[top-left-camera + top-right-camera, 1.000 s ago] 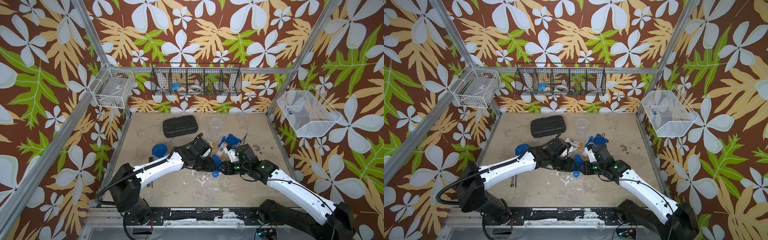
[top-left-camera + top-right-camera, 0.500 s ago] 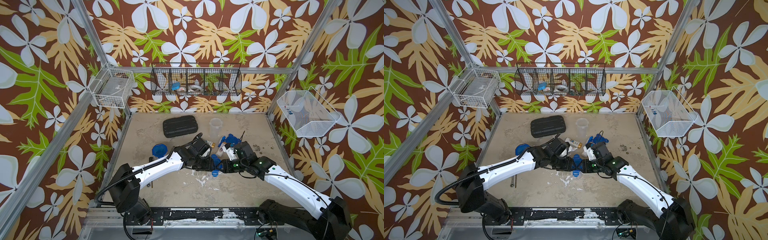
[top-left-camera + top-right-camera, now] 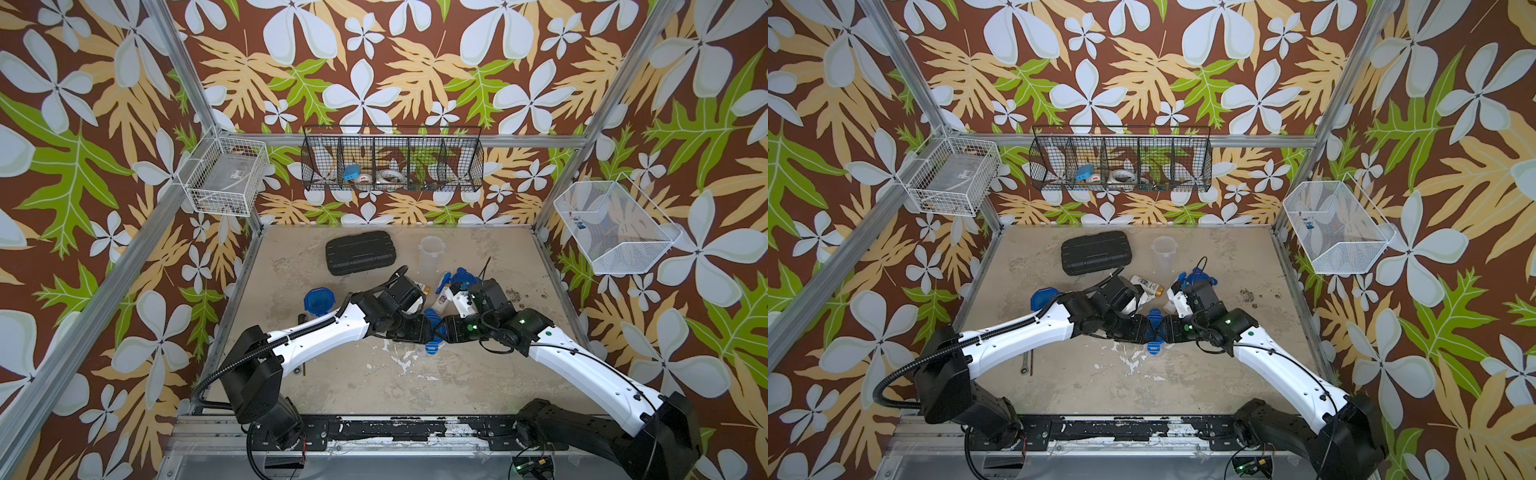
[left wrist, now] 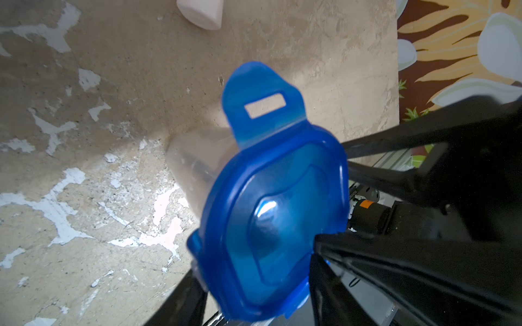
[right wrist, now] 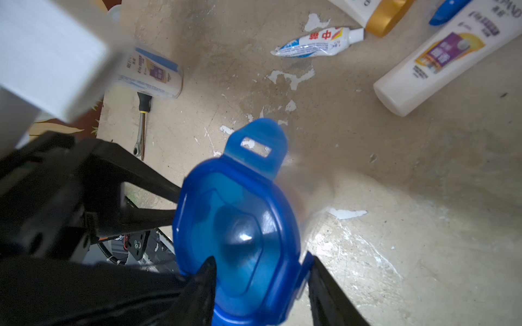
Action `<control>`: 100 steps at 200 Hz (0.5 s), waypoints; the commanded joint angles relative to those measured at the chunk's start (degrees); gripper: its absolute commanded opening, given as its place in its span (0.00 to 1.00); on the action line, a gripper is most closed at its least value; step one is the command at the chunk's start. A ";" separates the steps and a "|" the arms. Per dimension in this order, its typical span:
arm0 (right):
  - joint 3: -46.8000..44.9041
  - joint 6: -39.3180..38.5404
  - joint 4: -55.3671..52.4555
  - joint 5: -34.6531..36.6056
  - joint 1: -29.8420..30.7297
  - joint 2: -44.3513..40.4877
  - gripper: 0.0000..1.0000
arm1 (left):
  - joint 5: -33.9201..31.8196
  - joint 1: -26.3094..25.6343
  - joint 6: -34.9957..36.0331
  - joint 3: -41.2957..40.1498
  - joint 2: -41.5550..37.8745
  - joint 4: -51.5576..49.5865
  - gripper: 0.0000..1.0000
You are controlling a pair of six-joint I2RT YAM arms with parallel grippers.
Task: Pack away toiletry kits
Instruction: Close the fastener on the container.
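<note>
A clear tumbler with a blue clip lid [image 4: 276, 214] stands mid-table, also seen from the right wrist [image 5: 237, 225] and in both top views [image 3: 432, 326] [image 3: 1154, 322]. One lid flap sticks up. My left gripper [image 4: 255, 265] has a finger against each side of the lid. My right gripper [image 5: 261, 259] is part open at the same lid on the opposite side. Behind lie a white bottle with an orange-tan cap [image 5: 375, 14], a toothpaste tube [image 5: 316, 42], a bigger white bottle [image 5: 440, 56] and a blue toothbrush [image 5: 446, 11].
An open clear tumbler [image 3: 431, 253] stands at the back beside the black ribbed case [image 3: 360, 258]. Loose blue lids lie left [image 3: 319, 300] and back right [image 3: 461, 276]. A screwdriver [image 5: 142, 127] lies near the left arm. Wire baskets hang on the walls [image 3: 392, 166] [image 3: 226, 176] [image 3: 615, 226].
The right arm has edged in and a little toward the back. Both grippers stay at the lidded tumbler, which has not moved across the table.
</note>
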 commanded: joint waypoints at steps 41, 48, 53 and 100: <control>0.93 -2.16 1.39 -0.55 -0.52 0.25 0.54 | 0.85 2.59 4.59 2.95 -2.03 -3.25 0.69; 0.84 -2.20 1.37 -0.51 -0.69 0.14 0.54 | 0.92 2.72 4.84 3.10 -2.01 -3.63 0.69; 0.78 -2.31 1.39 -0.53 -0.80 0.03 0.55 | 0.96 2.86 5.11 3.28 -1.95 -3.91 0.69; -0.06 -3.59 -0.28 -0.77 -4.50 0.49 0.56 | -0.19 4.82 8.14 8.13 1.85 -5.89 0.66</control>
